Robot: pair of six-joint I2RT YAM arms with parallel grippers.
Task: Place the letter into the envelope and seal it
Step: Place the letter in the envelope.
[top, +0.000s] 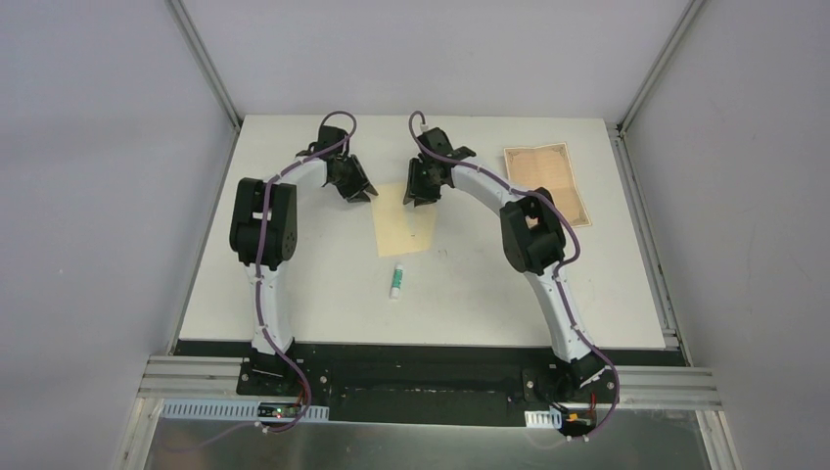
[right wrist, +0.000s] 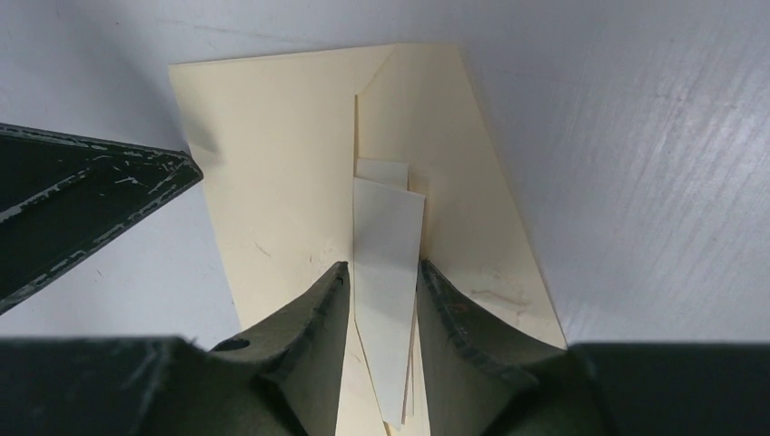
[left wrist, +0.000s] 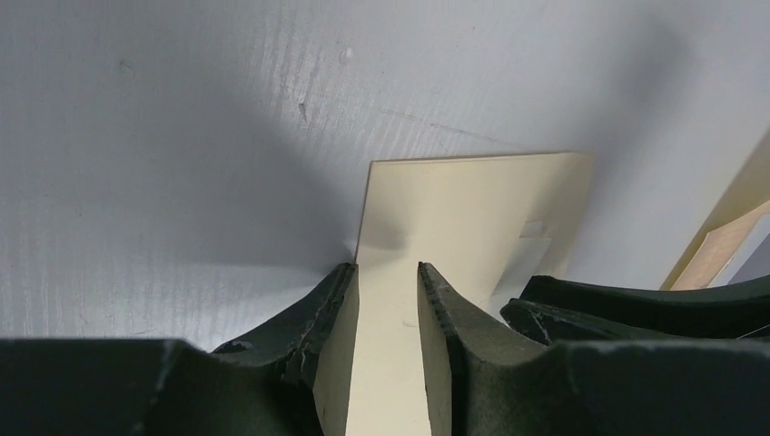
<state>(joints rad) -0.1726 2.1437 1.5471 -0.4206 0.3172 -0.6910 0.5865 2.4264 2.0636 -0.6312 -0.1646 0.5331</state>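
Left gripper (left wrist: 386,272) slightly agape over the envelope (left wrist: 459,204) — right gripper (right wrist: 385,268) astride white strip (right wrist: 388,222), grip unclear

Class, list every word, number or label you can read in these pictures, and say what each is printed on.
No text is legible.
Tube: green part, any print too small to read.
Tan paper: patterned border, any writing too faint to read.
Cream paper: no writing visible.
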